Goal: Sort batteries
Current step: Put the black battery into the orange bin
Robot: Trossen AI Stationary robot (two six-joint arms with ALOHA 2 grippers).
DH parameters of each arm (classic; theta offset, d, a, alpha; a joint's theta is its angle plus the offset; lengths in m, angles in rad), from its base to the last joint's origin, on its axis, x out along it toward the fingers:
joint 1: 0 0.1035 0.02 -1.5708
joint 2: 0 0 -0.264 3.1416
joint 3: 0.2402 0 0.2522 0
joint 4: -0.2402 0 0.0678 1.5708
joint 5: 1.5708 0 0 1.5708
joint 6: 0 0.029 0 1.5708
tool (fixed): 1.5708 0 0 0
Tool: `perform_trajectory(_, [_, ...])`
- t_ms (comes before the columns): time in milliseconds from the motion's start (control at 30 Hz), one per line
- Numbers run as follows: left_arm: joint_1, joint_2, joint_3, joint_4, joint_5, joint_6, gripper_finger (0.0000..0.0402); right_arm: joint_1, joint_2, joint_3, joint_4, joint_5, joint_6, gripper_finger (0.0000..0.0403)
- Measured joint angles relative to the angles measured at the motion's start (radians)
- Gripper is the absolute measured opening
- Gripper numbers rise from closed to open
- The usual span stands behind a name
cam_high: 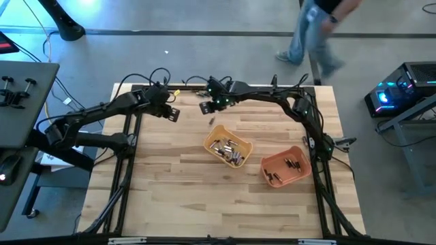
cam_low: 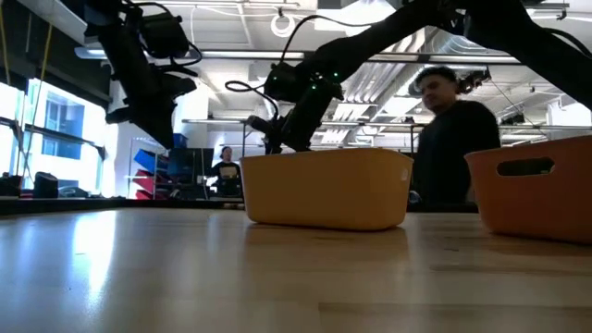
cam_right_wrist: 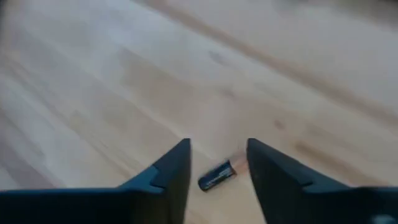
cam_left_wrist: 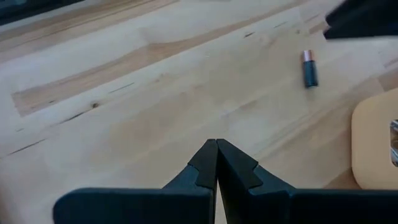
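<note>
Your right gripper hangs over the pale, long-grained wooden counter with its two dark wedge-shaped fingers spread, and a single battery lies flat on the planks in the gap between them, touching neither that you can make out. It is a short dark cylinder with a coppery end. From overhead, that gripper sits toward 12 o'clock on the counter, with the loose cell just beside it toward 6 o'clock.

Your left gripper waits with its fingers pressed together tip to tip, holding nothing; overhead it hovers at about 11 o'clock, and its wrist view catches the same battery lying well apart from it.

Near the counter's centre stands the yellow tray, a smooth plastic tub with rounded corners, holding a heap of small silvery and dark batteries. At roughly 4 o'clock from it sits the orange tray, similar in shape, with a few dark cells inside.

A person stands blurred beyond the counter's far edge.
</note>
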Motion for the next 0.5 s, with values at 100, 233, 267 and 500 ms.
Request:
perform_trajectory(100, [0.000,0.000,0.000,0.002,0.016,0.003,0.0000,0.022,0.000,0.000,-0.083,0.034,0.033,0.0188])
perform_trajectory(233, [0.000,0.000,0.000,0.012,0.037,0.033,0.0000,0.041,0.000,0.000,-0.177,0.126,0.123,0.0213])
perform_trajectory(267, [0.000,0.000,0.000,0.017,0.042,0.042,0.0000,0.043,0.000,0.000,-0.191,0.132,0.141,0.0214])
perform_trajectory(500, [0.000,0.000,0.000,0.019,0.049,0.054,0.0000,0.029,-0.001,0.000,-0.426,0.128,0.162,0.0200])
